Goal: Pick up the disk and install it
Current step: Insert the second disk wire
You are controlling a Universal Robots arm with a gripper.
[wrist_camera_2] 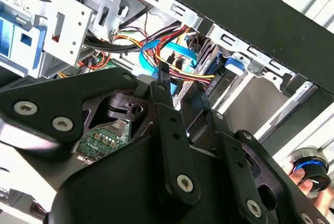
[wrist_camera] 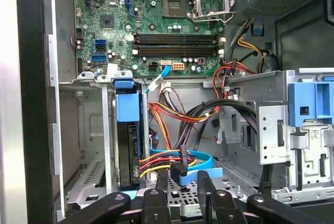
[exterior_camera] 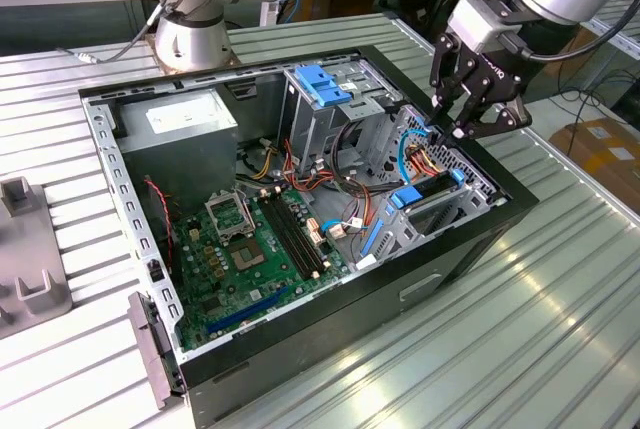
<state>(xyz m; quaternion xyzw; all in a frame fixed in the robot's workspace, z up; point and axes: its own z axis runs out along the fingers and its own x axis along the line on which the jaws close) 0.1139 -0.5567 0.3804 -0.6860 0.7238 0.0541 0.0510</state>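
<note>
Exterior view: open computer case (exterior_camera: 460, 249) lying on a ribbed metal table (exterior_camera: 560, 329), motherboard (exterior_camera: 250, 249) exposed. Gripper (exterior_camera: 450, 124) poised above the case's edge at the exterior view's right, beside the small drive cage (exterior_camera: 445, 211). Disk (exterior_camera: 432, 189) seated on edge in that cage, blue carrier tab up, apart from the gripper. Tall drive bay (exterior_camera: 320, 109) with its blue bracket just beyond.

Second wrist view: black gripper (wrist_camera_2: 185, 93) linkage in front, fingers (wrist_camera_2: 163, 85) spread, nothing between them. Past the tips, a tangle of red, yellow and blue cables (wrist_camera_2: 172, 57); disk (wrist_camera_2: 234, 65) with its blue tab against the case wall. At the frame's corner, a person's hand (wrist_camera_2: 313, 190) on a round black-and-blue knob (wrist_camera_2: 308, 164).

First wrist view: gripper (wrist_camera: 181, 178) with fingers (wrist_camera: 159, 203) apart and empty, directly over a black cable connector (wrist_camera: 180, 167). Disk (wrist_camera: 128, 145) upright in the drive cage (wrist_camera: 86, 130), to one side of the gripper, not touched. Motherboard (wrist_camera: 156, 20) beyond.
</note>
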